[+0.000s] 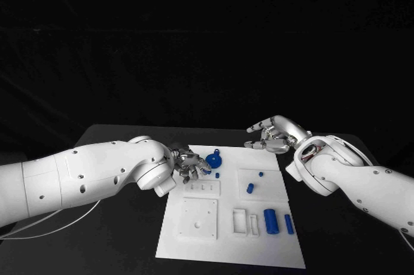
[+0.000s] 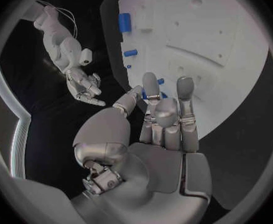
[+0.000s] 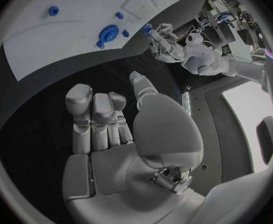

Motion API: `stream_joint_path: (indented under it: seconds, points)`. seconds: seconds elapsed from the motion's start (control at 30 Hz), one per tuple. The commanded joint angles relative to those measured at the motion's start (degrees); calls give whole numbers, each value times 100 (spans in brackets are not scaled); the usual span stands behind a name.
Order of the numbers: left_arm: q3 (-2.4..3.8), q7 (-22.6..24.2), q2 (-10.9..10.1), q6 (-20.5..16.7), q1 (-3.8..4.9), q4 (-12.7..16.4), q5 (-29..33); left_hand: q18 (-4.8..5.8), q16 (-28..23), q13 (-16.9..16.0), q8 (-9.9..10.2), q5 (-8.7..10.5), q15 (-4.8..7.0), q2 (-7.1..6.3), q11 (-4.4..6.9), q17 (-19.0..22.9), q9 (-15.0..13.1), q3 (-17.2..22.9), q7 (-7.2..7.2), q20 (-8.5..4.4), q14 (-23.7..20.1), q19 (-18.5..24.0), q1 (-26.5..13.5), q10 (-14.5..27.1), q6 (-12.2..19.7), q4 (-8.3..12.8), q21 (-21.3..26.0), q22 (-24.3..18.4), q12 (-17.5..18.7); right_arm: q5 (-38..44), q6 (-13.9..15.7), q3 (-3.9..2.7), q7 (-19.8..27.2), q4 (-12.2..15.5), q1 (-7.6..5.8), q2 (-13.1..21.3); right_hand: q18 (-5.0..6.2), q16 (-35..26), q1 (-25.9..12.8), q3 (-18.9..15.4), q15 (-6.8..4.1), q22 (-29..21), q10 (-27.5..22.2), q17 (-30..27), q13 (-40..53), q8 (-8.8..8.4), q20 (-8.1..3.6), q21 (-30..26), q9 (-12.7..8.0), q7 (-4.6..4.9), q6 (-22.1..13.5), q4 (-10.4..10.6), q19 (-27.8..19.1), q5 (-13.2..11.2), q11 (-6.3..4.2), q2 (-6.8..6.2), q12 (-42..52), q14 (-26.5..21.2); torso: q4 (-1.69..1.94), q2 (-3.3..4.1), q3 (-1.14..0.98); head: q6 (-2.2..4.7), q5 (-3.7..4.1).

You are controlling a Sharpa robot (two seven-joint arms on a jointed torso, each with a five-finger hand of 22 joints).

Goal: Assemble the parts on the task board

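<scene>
The white task board (image 1: 198,242) lies in the middle of the black table. A round blue gear-like part (image 1: 214,161) sits near its far left corner. My left hand (image 1: 191,166) reaches in from the board's left edge, right beside that part. A small blue part (image 3: 147,29) shows pinched at its fingertips, and blue (image 2: 152,93) peeks out between its fingers. My right hand (image 1: 274,136) hovers above the table just beyond the board's far right corner, fingers loosely bent and holding nothing. Its palm (image 3: 136,149) faces the board (image 3: 61,45) and the gear (image 3: 109,33).
Small blue pegs (image 1: 216,175) (image 1: 261,174) (image 1: 250,188) stand in the board's upper half. Two blue cylinders (image 1: 271,221) (image 1: 289,223) lie at its lower right, beside a white slotted block (image 1: 244,222). A square recessed plate (image 1: 199,217) sits at the lower left.
</scene>
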State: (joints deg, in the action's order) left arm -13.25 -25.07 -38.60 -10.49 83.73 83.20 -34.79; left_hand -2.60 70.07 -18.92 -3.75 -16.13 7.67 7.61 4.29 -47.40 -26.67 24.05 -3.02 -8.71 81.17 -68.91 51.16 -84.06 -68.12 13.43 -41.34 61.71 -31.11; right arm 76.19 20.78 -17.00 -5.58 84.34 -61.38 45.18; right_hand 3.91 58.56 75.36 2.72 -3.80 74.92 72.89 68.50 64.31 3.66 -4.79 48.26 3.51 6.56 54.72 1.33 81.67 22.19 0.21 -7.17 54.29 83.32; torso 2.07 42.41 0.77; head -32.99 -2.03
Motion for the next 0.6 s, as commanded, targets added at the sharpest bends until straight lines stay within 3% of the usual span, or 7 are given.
stream_joint_path:
  seconds: [0.03,0.37,0.6]
  points:
    - [-15,-135,1,118,-31,45,-546,114,27,-11,-26,15,7,66,57,-15,-1495,10,516,-2,46,-60,-33,-276,-1034,22,83,88,-39,-64,-61,-5,70,-12,5,-11,20,-35,-1,15,18,585,-55,-10,-10,-23,16,-43,-6,6,34,-40,5,26,3,42,-31,-4,1,-6,-1,-30,3]
    - [-64,-268,24,51,-185,58,-1287,119,111,-26,-32,46,21,60,73,-66,-1587,15,530,-15,92,-147,-1,-276,-1051,7,183,298,-127,-69,-117,-7,59,-18,5,-5,21,-48,-23,31,18,578,-64,-20,-16,-21,17,-78,-5,7,52,-68,-1,42,3,45,-35,-10,3,2,2,-68,20]
    - [-69,-291,48,21,-238,35,-1462,141,202,-16,-27,112,35,67,85,-47,-1734,25,539,-34,98,-263,-2,-274,-1049,-51,438,697,-200,-73,-144,-7,56,-9,5,4,22,-50,-26,34,19,577,-68,-22,-20,-20,17,-87,-4,6,54,-72,-3,46,3,47,-39,-12,5,3,-2,-75,18]
